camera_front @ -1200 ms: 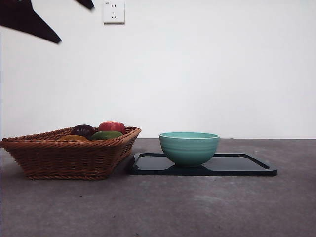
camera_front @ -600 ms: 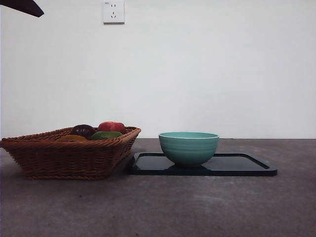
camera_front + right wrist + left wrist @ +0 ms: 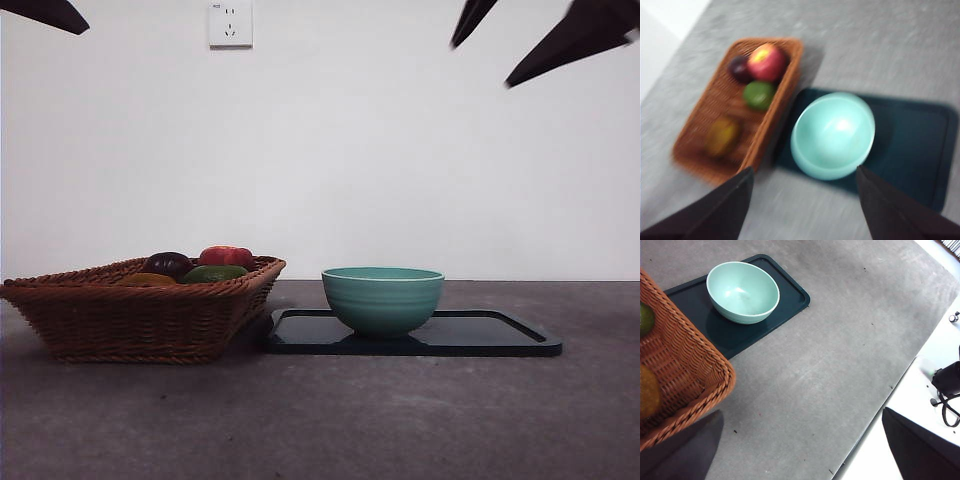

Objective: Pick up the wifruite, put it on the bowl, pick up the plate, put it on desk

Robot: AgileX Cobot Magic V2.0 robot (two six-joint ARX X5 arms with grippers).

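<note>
— What moved?
— Your right gripper [image 3: 520, 40] just came in up high, jaws wide, holding nothing. The left waits, wide too.
— The fruit?
— In the brown wicker basket [image 3: 140, 315]. The round teal-green bowl [image 3: 383, 300] sits empty on the shiny black tray [image 3: 500, 335], ready.

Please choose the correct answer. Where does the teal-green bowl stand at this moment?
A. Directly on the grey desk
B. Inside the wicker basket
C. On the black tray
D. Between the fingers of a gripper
C. The bowl rests on the black tray, beside the wicker basket; it is empty, and no gripper touches it.
</note>
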